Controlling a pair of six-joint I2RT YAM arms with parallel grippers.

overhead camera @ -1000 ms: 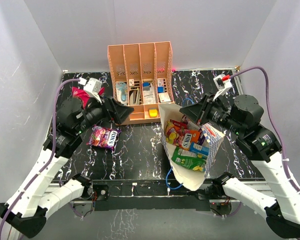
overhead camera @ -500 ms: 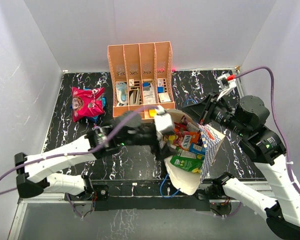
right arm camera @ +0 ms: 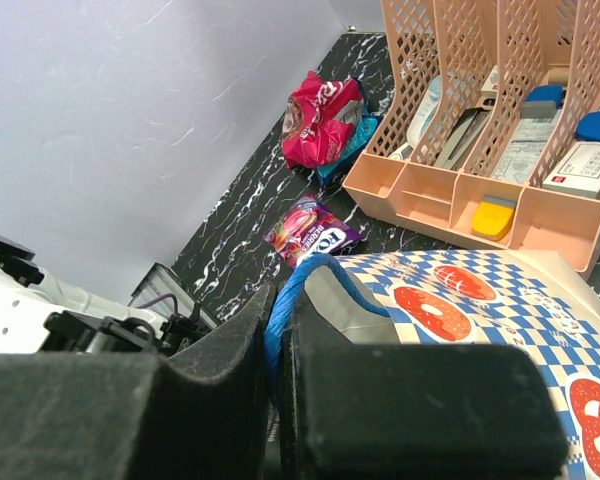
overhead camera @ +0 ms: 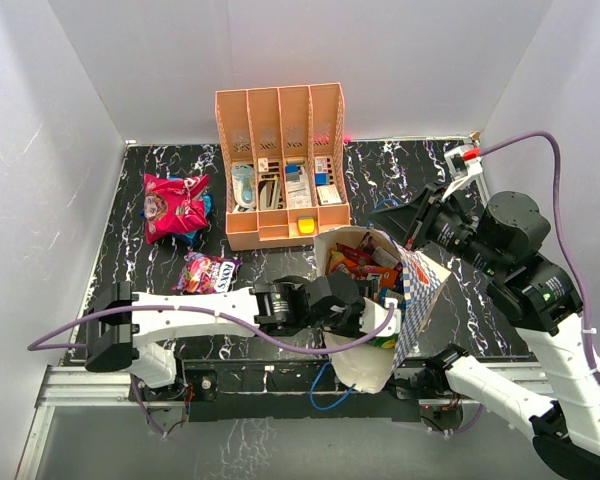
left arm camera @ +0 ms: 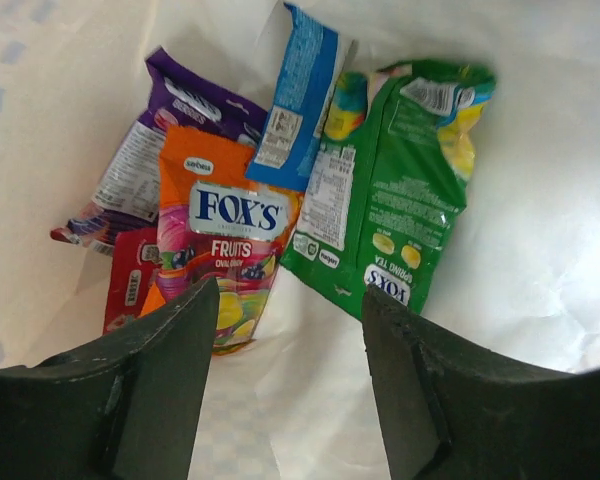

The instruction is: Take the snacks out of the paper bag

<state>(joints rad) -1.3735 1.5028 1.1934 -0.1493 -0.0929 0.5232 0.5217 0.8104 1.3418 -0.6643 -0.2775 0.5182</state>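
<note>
While the right tool [right arm camera: 280, 340] pinches the blue cord handle [right arm camera: 298, 283], the left tool [left arm camera: 288, 300] gapes wide above the orange FOX'S packet [left arm camera: 225, 235].

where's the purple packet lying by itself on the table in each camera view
Top external: the purple packet lies left of centre, left of the paper bag.
Left wrist: not in it.
Right wrist: the purple packet sits mid-frame.
Shared landmark: the orange organizer, beyond the packet in both.

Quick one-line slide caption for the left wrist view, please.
Left gripper open inside the paper bag, poised over the orange FOX'S packet and green packet.
</note>
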